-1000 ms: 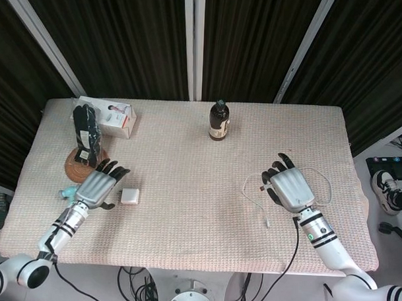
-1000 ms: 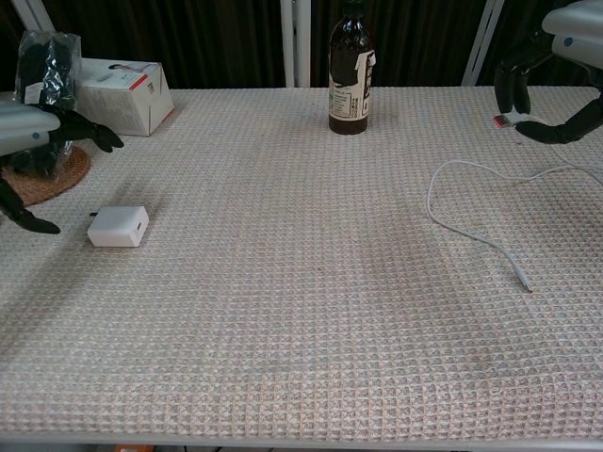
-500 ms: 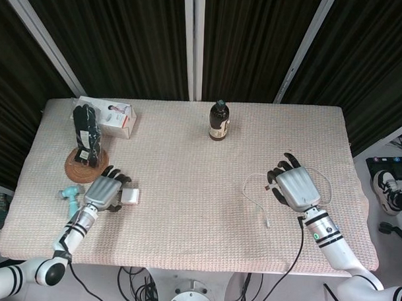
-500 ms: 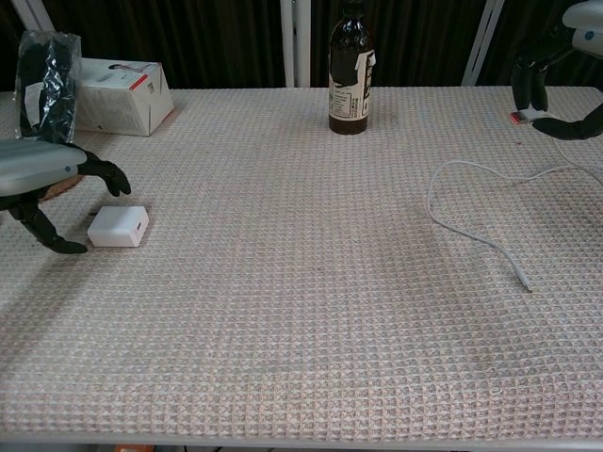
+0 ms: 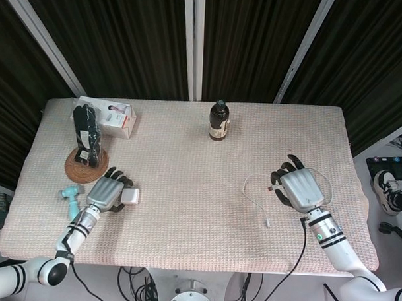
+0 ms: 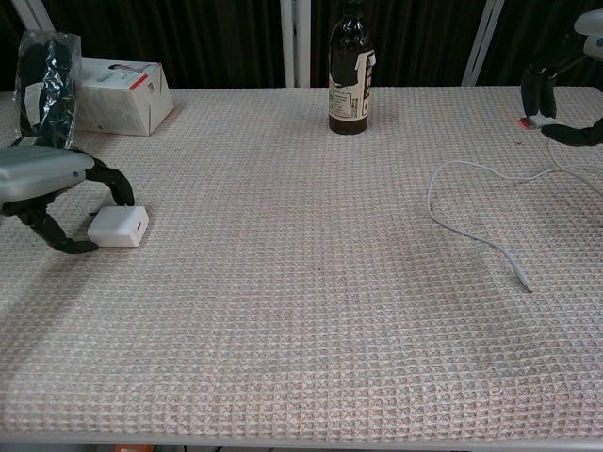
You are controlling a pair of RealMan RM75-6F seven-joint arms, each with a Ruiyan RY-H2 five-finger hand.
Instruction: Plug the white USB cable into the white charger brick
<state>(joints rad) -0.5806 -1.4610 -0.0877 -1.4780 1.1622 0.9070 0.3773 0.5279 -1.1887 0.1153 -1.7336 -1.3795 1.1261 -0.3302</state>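
Both arms are down at the bench (image 5: 186, 209), draped in its beige waffle-weave cloth, and the left robot hand has no firm hold yet.

Near the left edge, the left robot hand (image 5: 107, 193) curves its dark fingers around the small white square charger brick (image 6: 119, 226), thumb low on the near side, fingers arching over the far side. It looks like a grip forming, not a closed one. The risk: if the fingers close off-centre, that light, smooth block could skid across the cloth or twist so its port faces the wrong way.

By the right edge, the right robot hand (image 5: 299, 189) pinches something small with a red tip, apparently one end of the thin white USB cable (image 6: 471, 231); I cannot tell for sure. The cable curls across the cloth, its other end lying loose toward the front edge. Lift too fast and the slack could snag on the weave or whip the plug out of line.

Brick: clean, rounded corners, lying flat.
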